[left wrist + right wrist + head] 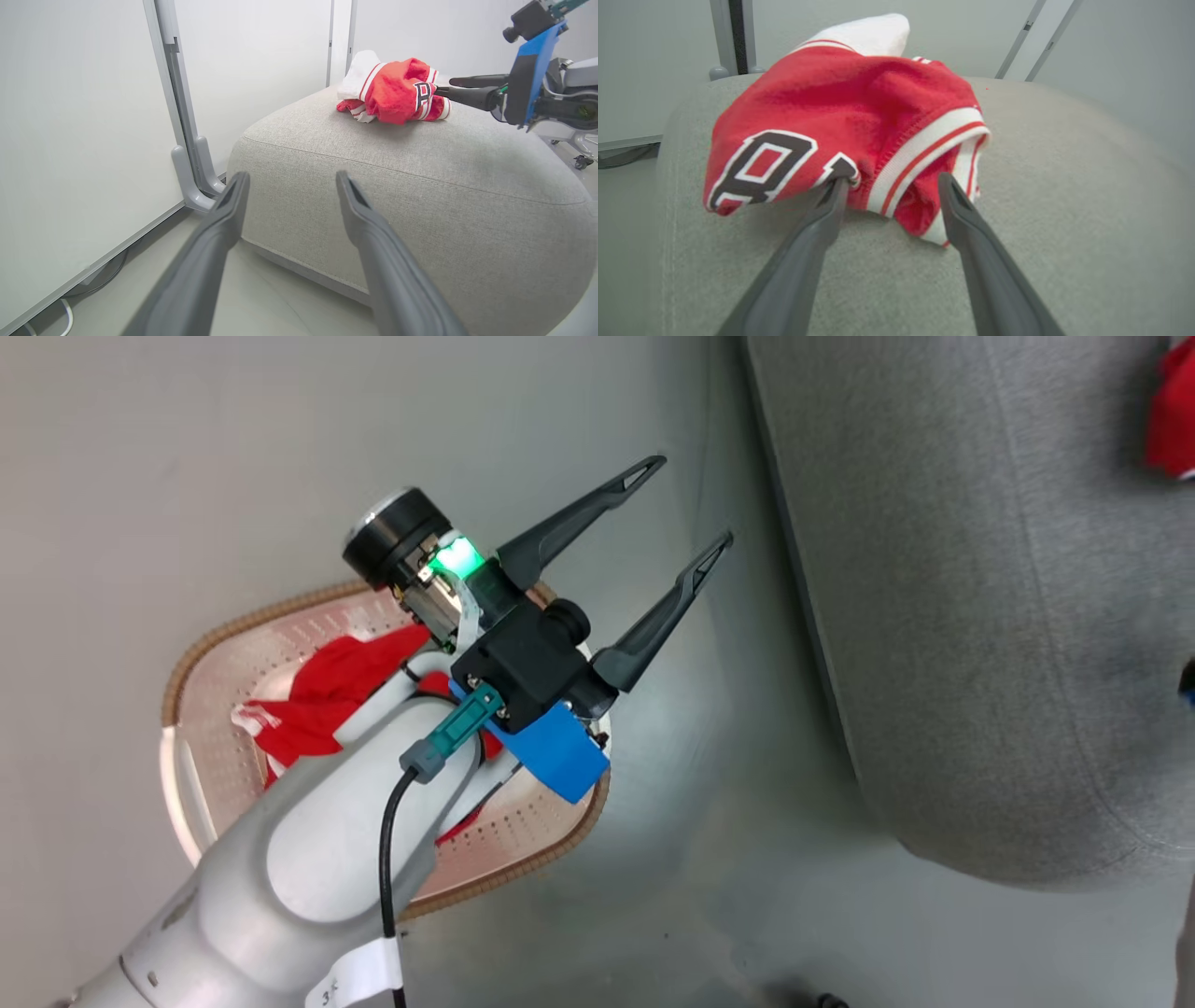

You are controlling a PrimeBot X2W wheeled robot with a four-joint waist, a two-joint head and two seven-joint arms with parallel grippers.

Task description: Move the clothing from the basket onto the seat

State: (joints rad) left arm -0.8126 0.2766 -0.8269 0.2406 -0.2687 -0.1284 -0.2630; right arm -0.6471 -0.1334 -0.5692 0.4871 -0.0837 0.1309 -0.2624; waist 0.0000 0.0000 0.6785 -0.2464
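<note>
Right gripper (893, 181) sat wide open, tips against the jersey (859, 102) bunched on the seat (1064, 186). Left gripper (689, 499) hung open with its fingers past the rim of the basket (198, 647), where the other red garment (327, 695) lay. Looked light, floppy, so I'd pinch a raised fold.

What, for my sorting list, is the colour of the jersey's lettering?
Dark with white edging on the jersey; best in right wrist view.

Bright, even light; soft shadow under the jersey (397, 93); wide-angle bowing at edges.
</note>
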